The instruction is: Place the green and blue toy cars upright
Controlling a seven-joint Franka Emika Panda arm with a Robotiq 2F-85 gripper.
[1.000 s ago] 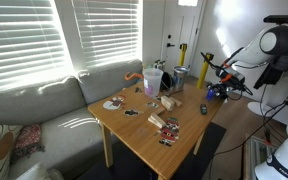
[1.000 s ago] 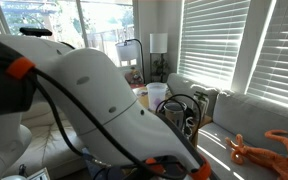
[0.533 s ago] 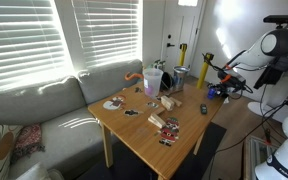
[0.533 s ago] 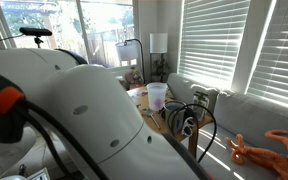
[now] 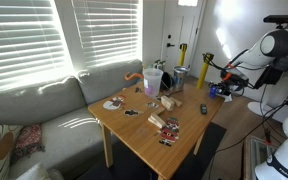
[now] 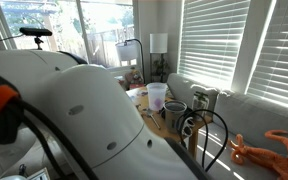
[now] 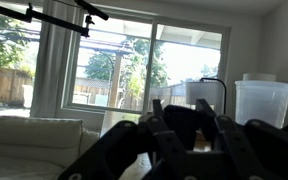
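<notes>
Claw (image 5: 222, 90) at table (image 5: 134, 135) corner — uprighting not yet done

Hanging, in an exterior view, at the far corner of the table, low over the wood. Near the tall cups (image 5: 154, 78) but apart from them. Pointed sideways in the wrist view (image 7: 184, 120), toward a bright window (image 7: 114, 70), with dark fingers (image 7: 234, 140) against the light. Partly open, most likely holding something.

Probably the blue car (image 5: 216, 92): a small blue spot right at the claw, most likely gripped. Too small to say if upright or not. Probably the green car (image 5: 203, 108): a tiny dark thing on the table, just beside the claw, toward the middle. Impossible to say on which side lying. Neither car to be found in the exterior view filled by the white arm (image 6: 74, 110); only cups (image 6: 157, 96) and other things on the table behind it.

Judged as the step of handling the blue car, so early or middle in the task, with the dark one probably untouched.

Next move, as a guess only:
- bring the claw down over a bare part of the table, away from the edge;
- turn the wrist to put the wheels downward;
- open slowly and lift straight up;
- then go to the dark car.

Calls for a fine, centred grip — tiny rolling toys, easy to lose off the corner.
</notes>
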